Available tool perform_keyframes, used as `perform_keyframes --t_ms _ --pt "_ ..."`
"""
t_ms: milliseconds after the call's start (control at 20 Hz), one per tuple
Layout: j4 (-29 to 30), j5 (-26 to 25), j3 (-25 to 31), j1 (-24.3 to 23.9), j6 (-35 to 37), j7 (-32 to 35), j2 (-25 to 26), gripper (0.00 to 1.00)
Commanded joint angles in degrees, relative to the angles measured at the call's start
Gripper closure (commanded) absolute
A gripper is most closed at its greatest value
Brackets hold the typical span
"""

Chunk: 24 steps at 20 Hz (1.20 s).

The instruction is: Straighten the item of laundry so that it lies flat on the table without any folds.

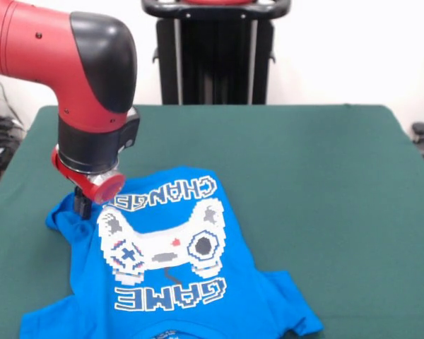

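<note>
The item of laundry (169,268), a bright blue T-shirt with a white-grey game controller print and "GAME" lettering, lies on the dark green table (318,183) at the front left. Its collar end runs off the bottom edge. The hem end is bunched and folded near the left corner. My gripper (83,203) comes down from the red and black arm onto that bunched left corner of the shirt. Its black fingers are closed on the fabric.
A black pedestal (215,53) stands behind the far table edge. Green tabletop stretches to the right of the shirt and behind it. Cables and dark equipment (0,134) sit off the table's left side.
</note>
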Motion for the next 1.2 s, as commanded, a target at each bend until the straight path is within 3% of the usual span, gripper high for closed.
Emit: perform_keyframes --t_ms 50,500,1200 --pt "4.3 -0.1 2.9 -0.5 2.9 -8.8 5.5 1.00" --pt "9.5 3.2 3.3 -2.0 5.8 -9.4 3.5 1.00" --pt "19.7 7.2 3.5 -2.3 7.6 -6.8 -3.6 1.00"
